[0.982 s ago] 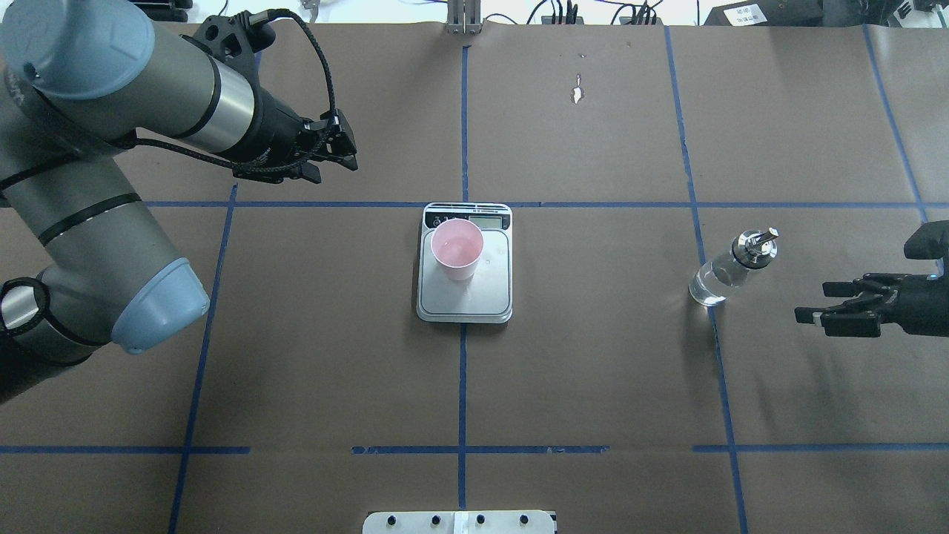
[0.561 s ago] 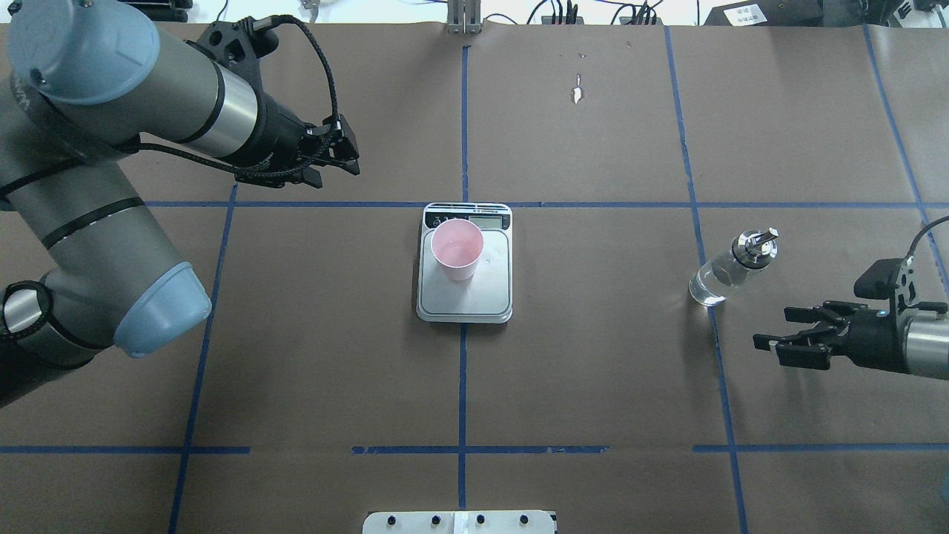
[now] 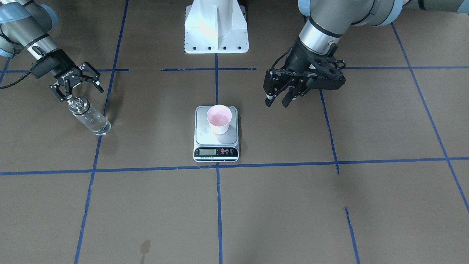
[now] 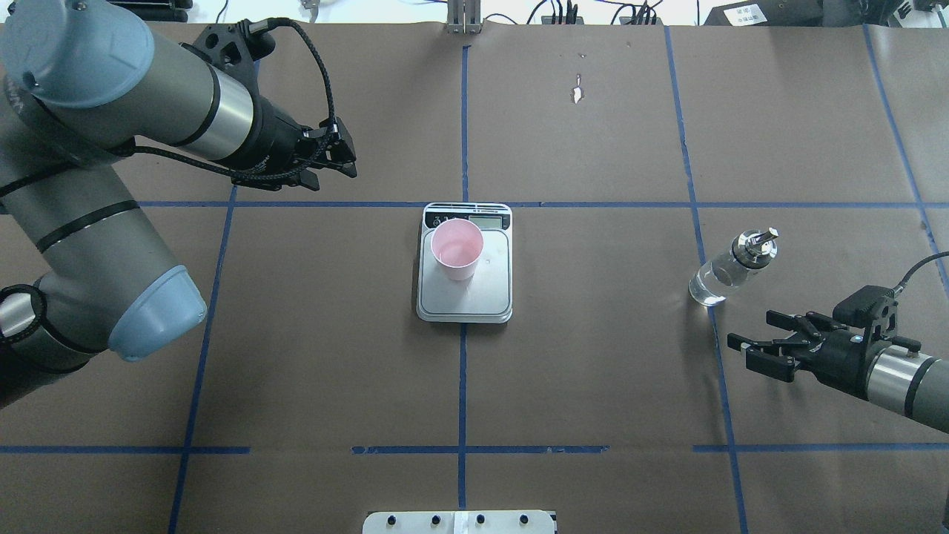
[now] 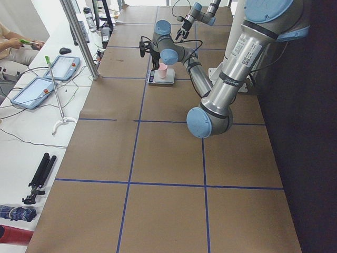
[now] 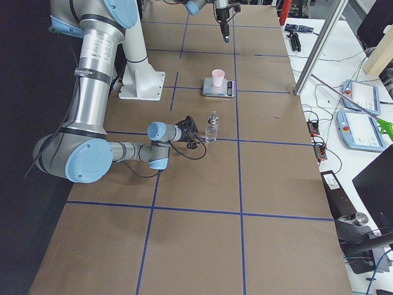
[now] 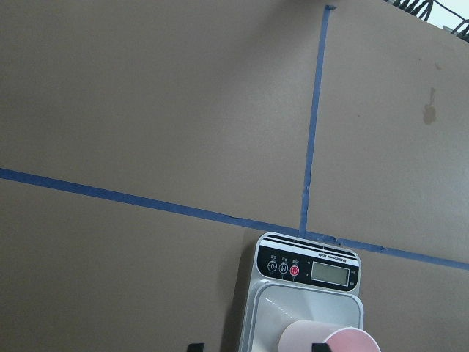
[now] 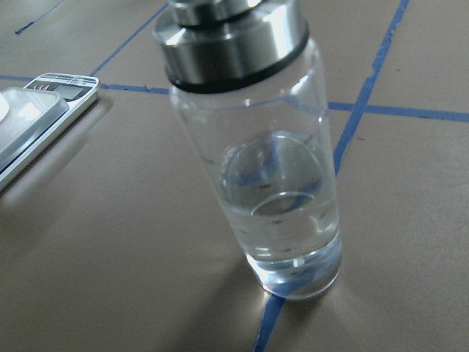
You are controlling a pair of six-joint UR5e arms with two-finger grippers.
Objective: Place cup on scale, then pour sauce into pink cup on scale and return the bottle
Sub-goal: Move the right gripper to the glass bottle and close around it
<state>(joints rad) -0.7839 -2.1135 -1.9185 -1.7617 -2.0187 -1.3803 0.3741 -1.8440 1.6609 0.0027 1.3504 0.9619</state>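
Right gripper (image 4: 749,341): fingers spread wide, holding nothing. Bottle (image 4: 723,274) stands upright on a tape line (image 4: 718,356), straight ahead of those fingers and just clear of them, long axis vertical. The right arm is much the nearer. Further along, cup (image 4: 457,248) sits on scale (image 4: 489,297). Left gripper (image 3: 276,102) hovers open and empty, well apart from the scale.

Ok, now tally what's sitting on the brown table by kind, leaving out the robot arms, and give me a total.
cup: 1
scale: 1
bottle: 1
Total: 3
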